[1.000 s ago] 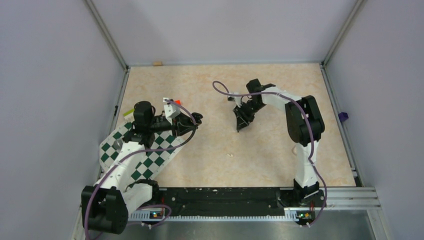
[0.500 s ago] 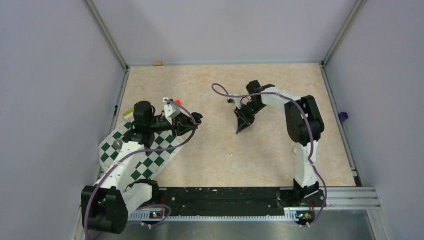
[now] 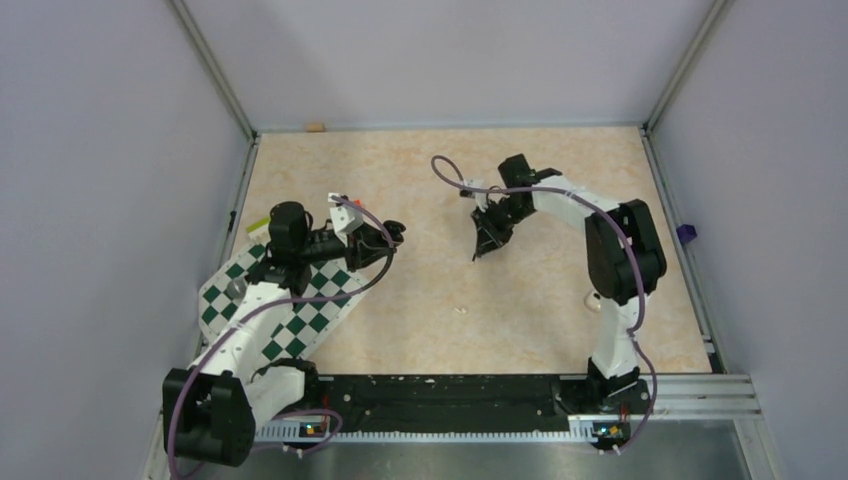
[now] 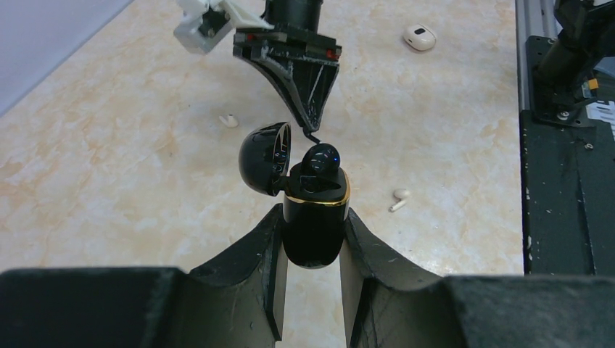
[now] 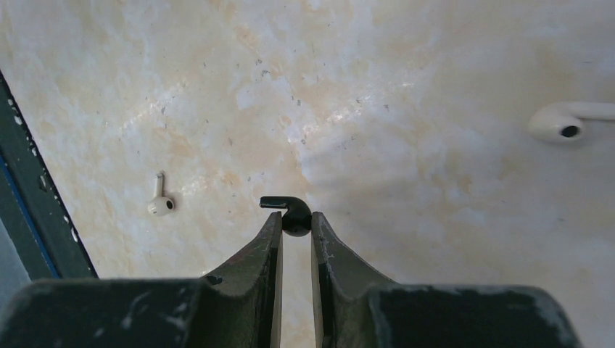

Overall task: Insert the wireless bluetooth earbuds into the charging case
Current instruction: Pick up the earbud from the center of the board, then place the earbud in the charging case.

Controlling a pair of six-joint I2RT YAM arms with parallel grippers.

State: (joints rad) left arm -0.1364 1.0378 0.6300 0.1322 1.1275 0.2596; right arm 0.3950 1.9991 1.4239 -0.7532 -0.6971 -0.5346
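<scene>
The marbled table (image 3: 520, 320) bears a chequered mat (image 3: 320, 315) and white earbuds (image 5: 161, 204).

Two black earbuds (image 4: 321, 158) (image 5: 291, 214), two white earbuds (image 4: 228, 120) (image 4: 398, 199), one black case (image 4: 313, 226), one white case (image 4: 420, 38)

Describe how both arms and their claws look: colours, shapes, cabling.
Left arm and right arm: white links and bulky black joints, each with a purple cable looped along it. Left claw and right claw: black, with two flat fingers tapering to a narrow wedge.
</scene>
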